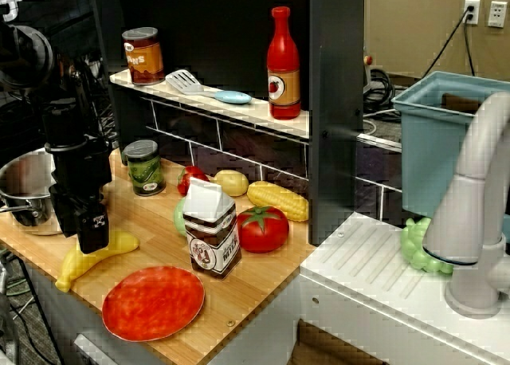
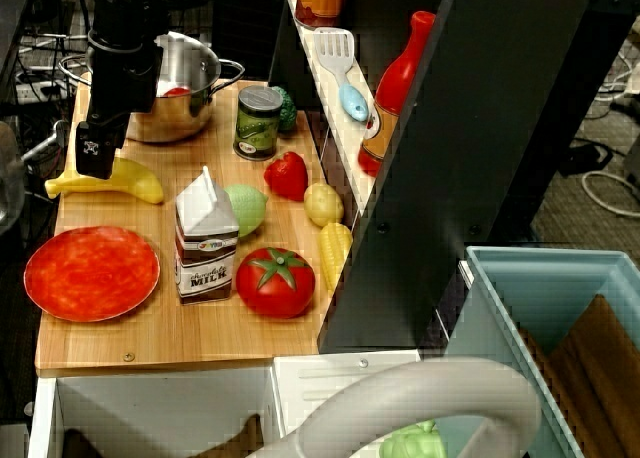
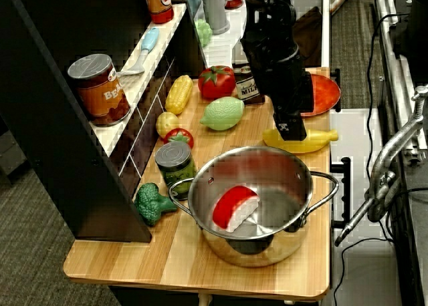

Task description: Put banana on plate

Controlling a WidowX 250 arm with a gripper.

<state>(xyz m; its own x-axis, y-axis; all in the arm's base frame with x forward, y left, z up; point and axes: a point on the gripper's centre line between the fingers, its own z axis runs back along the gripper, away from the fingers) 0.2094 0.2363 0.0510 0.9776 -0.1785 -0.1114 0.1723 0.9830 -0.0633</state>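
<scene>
The yellow banana [image 1: 111, 249] lies on the wooden counter, just behind the red-orange plate [image 1: 153, 303], which sits at the front edge. My black gripper [image 1: 92, 236] is lowered straight onto the middle of the banana [image 2: 125, 178] and hides part of it. One finger [image 2: 95, 153] covers part of the banana's far side. The other finger is hidden, so the gap between the jaws does not show. From the pot side, the gripper [image 3: 293, 129] stands on the banana [image 3: 314, 140], and the plate [image 3: 324, 95] lies just beyond it.
A milk carton [image 1: 212, 236], tomato [image 1: 263, 228], corn cob [image 1: 277, 200], green can [image 1: 144, 167] and other toy foods stand right of the banana. A steel pot [image 1: 24, 186] sits to the left. A shelf [image 1: 239, 110] with a can, spatula and bottle runs behind.
</scene>
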